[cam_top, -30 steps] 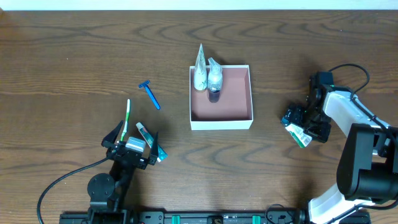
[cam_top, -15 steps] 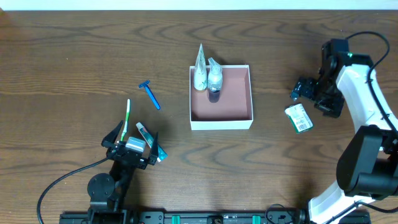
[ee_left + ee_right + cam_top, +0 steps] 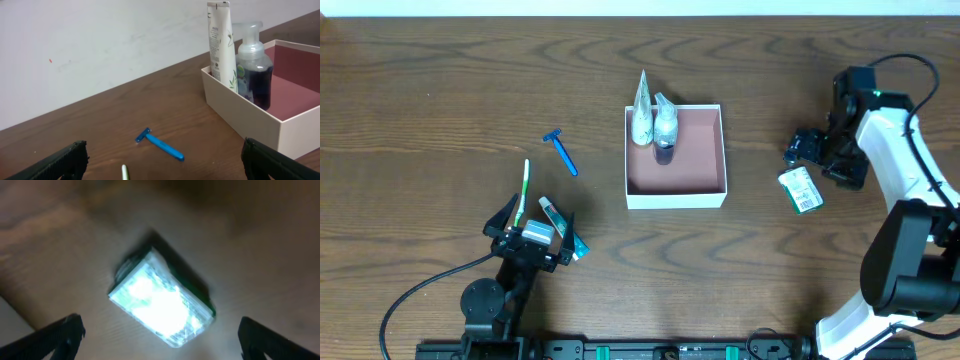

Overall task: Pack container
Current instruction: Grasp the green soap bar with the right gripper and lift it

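Observation:
The container (image 3: 712, 196) is a square white box with a pinkish-brown floor at the table's middle. A white tube (image 3: 641, 112) and a pump bottle (image 3: 665, 126) stand in its far left corner; the left wrist view shows the tube (image 3: 221, 45), the bottle (image 3: 254, 70) and the container's wall (image 3: 240, 112). My left gripper (image 3: 532, 224) stands open near the front edge with nothing between its fingers, and it faces a blue razor (image 3: 160, 144). My right gripper (image 3: 817, 160) hangs open above a green-and-white packet (image 3: 801, 189), seen brightly lit from the right wrist (image 3: 162, 302).
The blue razor (image 3: 560, 152) lies left of the container. A green-and-white toothbrush (image 3: 523, 188) and a small tube (image 3: 560, 228) lie by the left gripper's fingers. A black cable (image 3: 420, 290) trails at the front left.
My right gripper has moved away from the front edge, off the packet, which now lies fully uncovered. The left arm has not moved.

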You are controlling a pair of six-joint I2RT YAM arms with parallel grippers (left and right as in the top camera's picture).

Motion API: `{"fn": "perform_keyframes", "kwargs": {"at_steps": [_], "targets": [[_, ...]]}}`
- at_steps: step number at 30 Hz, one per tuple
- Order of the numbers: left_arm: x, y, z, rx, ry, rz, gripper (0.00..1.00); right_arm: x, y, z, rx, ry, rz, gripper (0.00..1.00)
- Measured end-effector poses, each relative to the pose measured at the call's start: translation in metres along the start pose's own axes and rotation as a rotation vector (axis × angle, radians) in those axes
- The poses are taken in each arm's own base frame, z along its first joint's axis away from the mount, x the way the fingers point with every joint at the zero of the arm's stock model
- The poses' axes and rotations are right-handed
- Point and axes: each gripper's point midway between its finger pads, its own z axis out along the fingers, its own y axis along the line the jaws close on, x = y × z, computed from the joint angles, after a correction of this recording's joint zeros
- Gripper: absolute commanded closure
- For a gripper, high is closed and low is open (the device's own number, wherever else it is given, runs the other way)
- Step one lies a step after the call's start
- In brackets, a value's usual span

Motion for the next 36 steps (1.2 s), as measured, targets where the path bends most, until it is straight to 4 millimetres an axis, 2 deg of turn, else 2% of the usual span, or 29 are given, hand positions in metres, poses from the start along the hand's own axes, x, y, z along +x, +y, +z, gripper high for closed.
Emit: {"fn": "perform_keyframes", "kwargs": {"at_steps": [4, 9, 15, 19, 21, 24, 26, 29, 36], "targets": [[0.000, 0.000, 0.000, 0.000, 0.000, 0.000, 0.02, -0.011, 0.005, 0.016, -0.018, -0.075, -0.157, 0.01], [0.000, 0.000, 0.000, 0.000, 0.000, 0.000, 0.02, 0.006, 0.002, 0.039, -0.019, -0.050, -0.314, 0.01], [0.000, 0.000, 0.000, 0.000, 0.000, 0.000, 0.02, 0.016, 0.002, 0.049, -0.035, -0.033, -0.419, 0.01], [0.000, 0.000, 0.000, 0.000, 0.000, 0.000, 0.02, 0.021, 0.010, 0.057, -0.091, -0.046, -0.506, 0.03], [0.000, 0.000, 0.000, 0.000, 0.000, 0.000, 0.02, 0.023, 0.012, 0.061, -0.101, -0.052, -0.540, 0.06], [0.000, 0.000, 0.000, 0.000, 0.000, 0.000, 0.02, 0.022, 0.013, 0.061, -0.109, -0.070, -0.571, 0.17], [0.000, 0.000, 0.000, 0.000, 0.000, 0.000, 0.02, 0.023, 0.014, 0.062, -0.110, -0.072, -0.584, 0.28], [0.000, 0.000, 0.000, 0.000, 0.000, 0.000, 0.02, 0.026, 0.013, 0.062, -0.112, -0.063, -0.593, 0.36], [0.000, 0.000, 0.000, 0.000, 0.000, 0.000, 0.02, 0.030, 0.013, 0.061, -0.119, -0.045, -0.565, 0.47]]}}
